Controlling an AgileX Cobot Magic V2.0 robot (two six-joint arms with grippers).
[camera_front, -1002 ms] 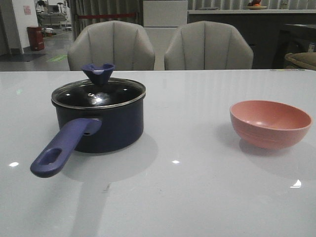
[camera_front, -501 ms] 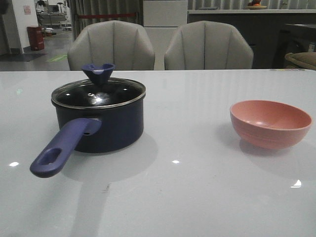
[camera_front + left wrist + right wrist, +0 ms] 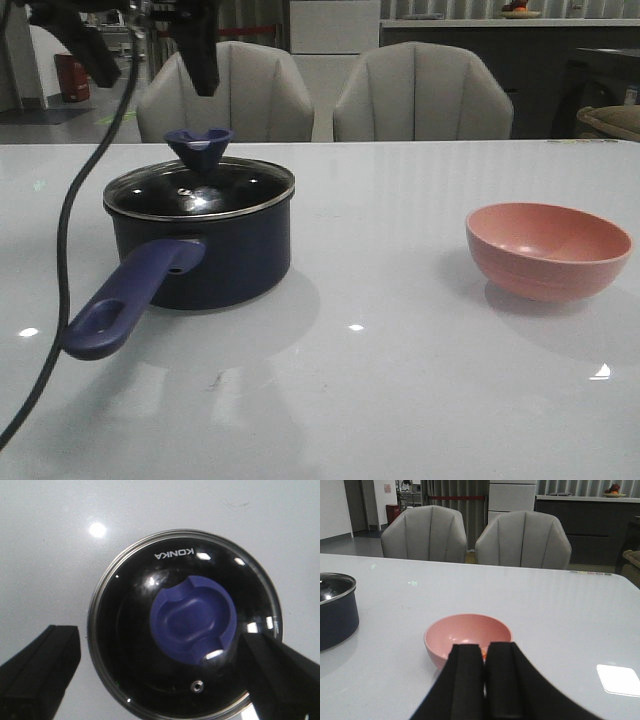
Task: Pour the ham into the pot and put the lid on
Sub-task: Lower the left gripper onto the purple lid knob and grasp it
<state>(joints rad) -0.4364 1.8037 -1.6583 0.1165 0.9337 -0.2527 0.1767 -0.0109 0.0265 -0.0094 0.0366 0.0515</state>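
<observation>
Lid (image 3: 184,625): seated on the pot (image 3: 205,255), directly beneath the left gripper (image 3: 165,665), whose fingers stand wide apart either side of the knob (image 3: 194,621), apparently to lift it off. Clear glass, metal rim, flared blue knob.
Ham: barely visible inside the pink bowl (image 3: 468,637), just beyond the right gripper (image 3: 485,680), fingers together, empty.

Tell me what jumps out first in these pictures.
The pot stands on the left of the table, its lid on and its purple-blue handle pointing toward the camera. The open left gripper hangs right above the lid's blue knob, not touching it. To the right sits a pink bowl, with the shut right gripper on its near side.
</observation>
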